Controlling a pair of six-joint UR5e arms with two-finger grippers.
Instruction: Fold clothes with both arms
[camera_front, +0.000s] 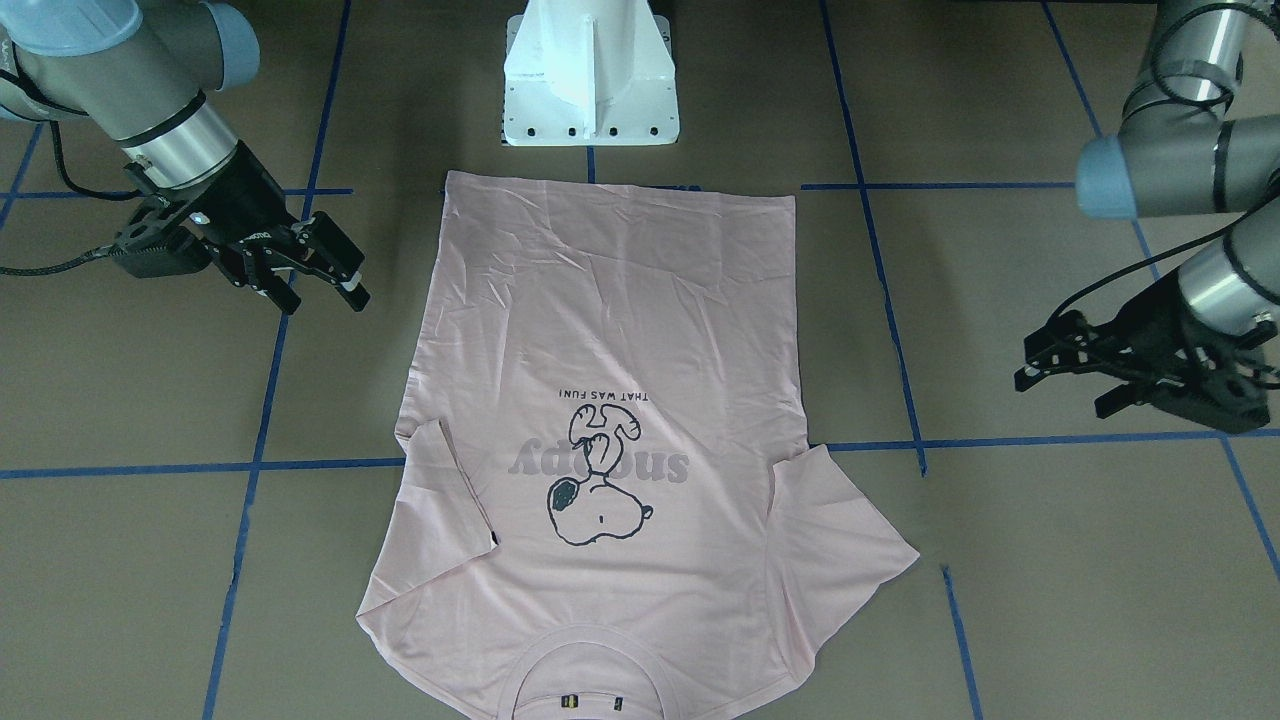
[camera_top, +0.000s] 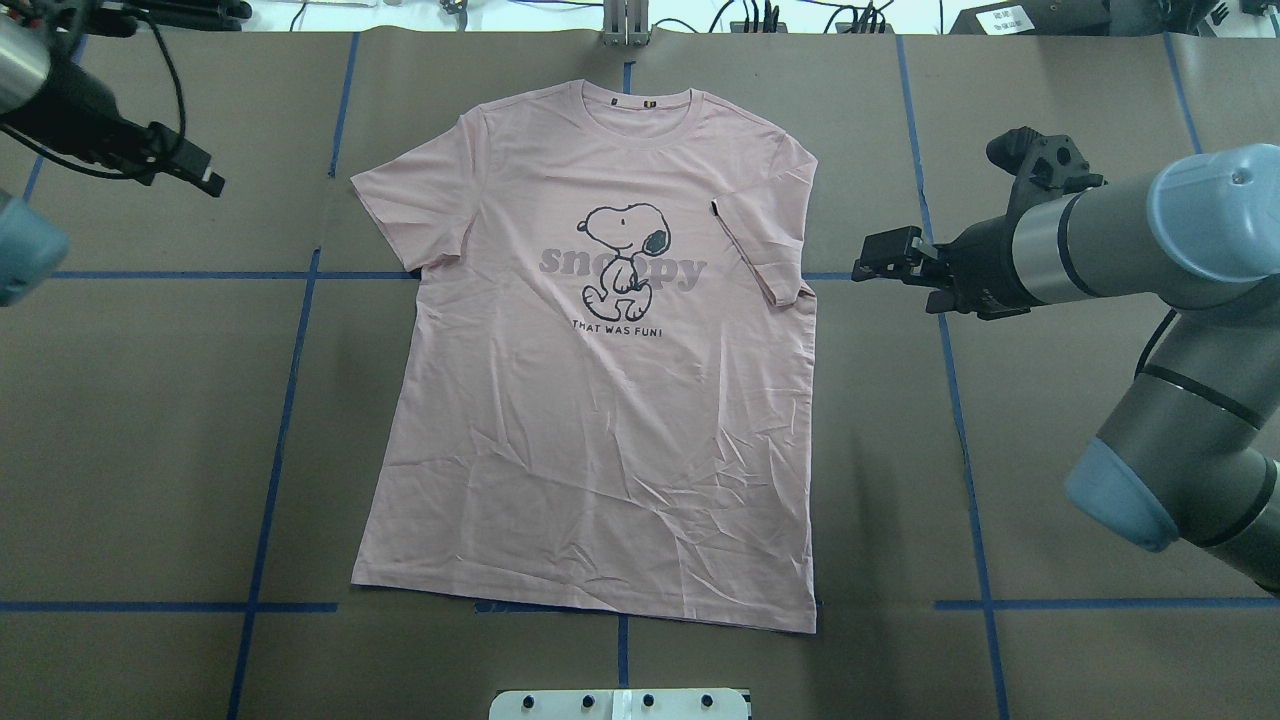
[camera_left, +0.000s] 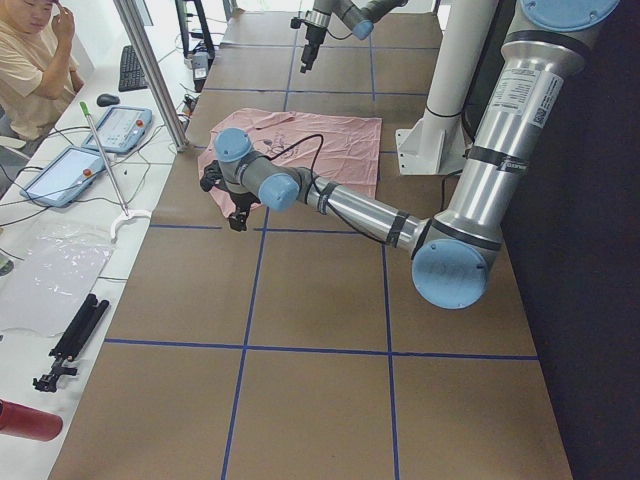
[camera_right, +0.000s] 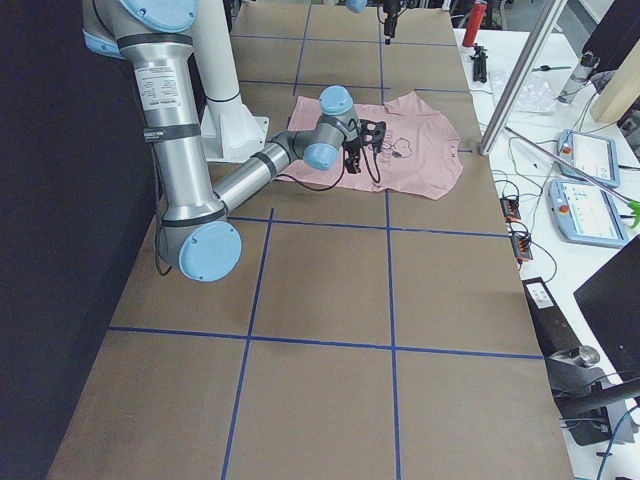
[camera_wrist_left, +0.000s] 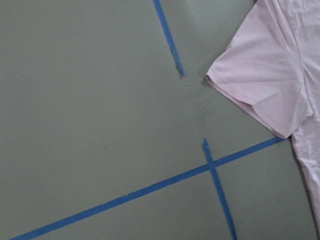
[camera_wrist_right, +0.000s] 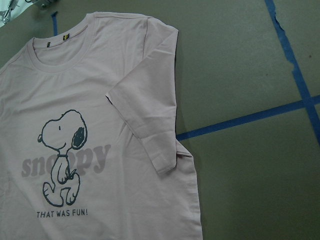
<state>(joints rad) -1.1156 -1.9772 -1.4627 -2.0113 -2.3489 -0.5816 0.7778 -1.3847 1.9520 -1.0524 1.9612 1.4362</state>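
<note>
Presently the pink T-shirt lies flat, print up, on the table between both grippers, its folded-in sleeve near the right gripper, its flat sleeve apart from the left gripper, both jaws standing spread.

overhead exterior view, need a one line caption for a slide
Pale pink T-shirt lies print-up on the table, one sleeve folded inward, left tool and right tool hanging clear at either side.

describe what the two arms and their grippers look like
The left arm and right arm are silver-grey tubes with light blue joint caps and black cables. The left gripper and right gripper are black, each with two fingers.
</note>
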